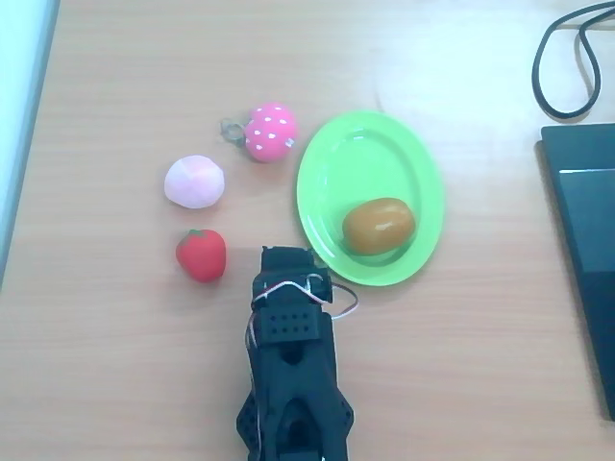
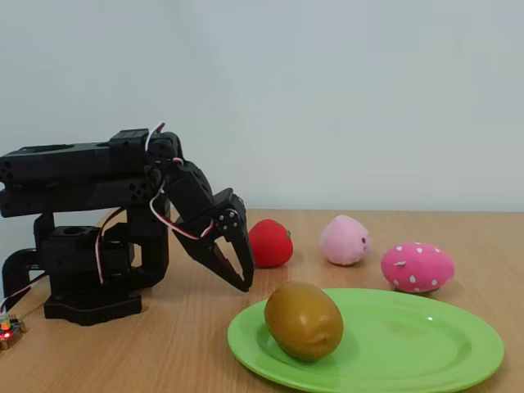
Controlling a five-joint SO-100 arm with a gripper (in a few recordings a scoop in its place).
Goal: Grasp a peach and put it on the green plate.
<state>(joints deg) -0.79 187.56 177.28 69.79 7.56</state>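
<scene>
The peach point(image 1: 194, 181) is seen on the wooden table point(image 1: 461, 365), left of the green plate point(image 1: 322, 173) in the overhead view, between a red strawberry point(image 1: 201, 254) and a pink dotted ball point(image 1: 270, 132). An orange-brown oval fruit point(image 1: 379, 226) is carried by the plate. The gripper point(image 2: 239, 274) is held empty, tips down, jaws nearly closed. The peach is judged light, smooth and possibly soft; a grasp across its widest middle is advised.

Glossy plastic green plate point(image 1: 327, 163), matt peach point(image 1: 194, 181)
</scene>
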